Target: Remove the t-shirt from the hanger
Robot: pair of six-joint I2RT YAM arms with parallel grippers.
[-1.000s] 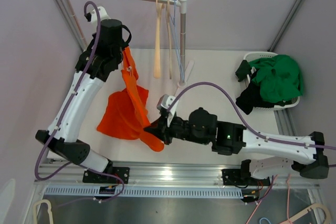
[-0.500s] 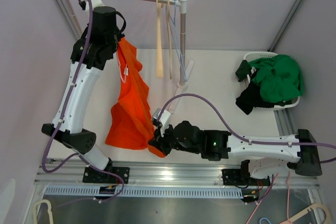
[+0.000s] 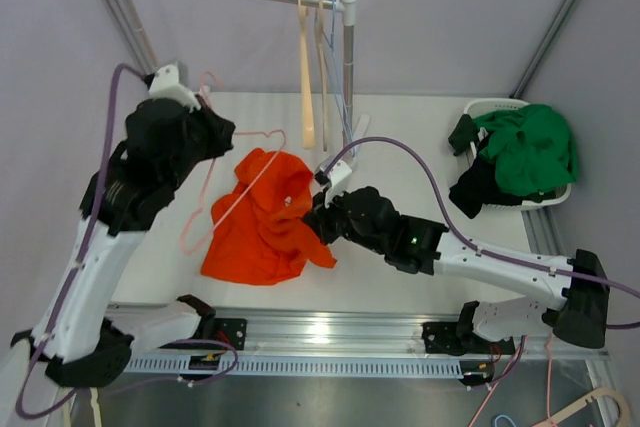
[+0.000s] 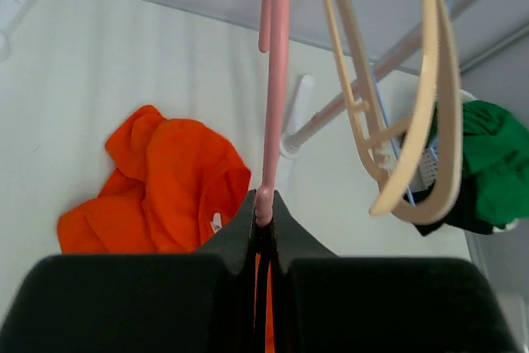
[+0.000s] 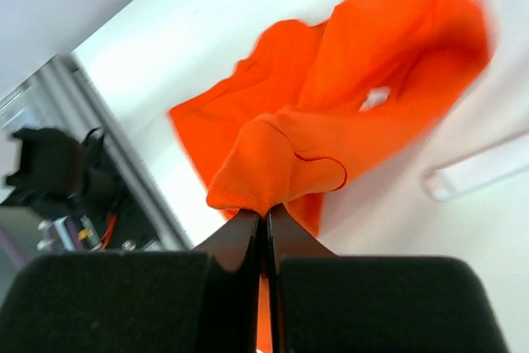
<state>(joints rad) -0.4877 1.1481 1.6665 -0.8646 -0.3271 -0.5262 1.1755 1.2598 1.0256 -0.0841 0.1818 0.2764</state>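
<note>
Left hand [image 4: 263,207]: we log it clamped on the pink hanger [image 4: 274,72]. Right hand [image 5: 264,216]: pinching a fold of orange t-shirt [image 5: 388,47].

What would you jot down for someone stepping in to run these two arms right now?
Left pincer: shut on the pink hanger, holding it up above the table.
Right pincer: shut on a fold of the orange t-shirt.
The t-shirt lies crumpled on the table between the two arms, below the hanger.
Done: the shirt looks free of the hanger, which appears bare.
Left: probably just release the fold and put the hanger away.
</note>
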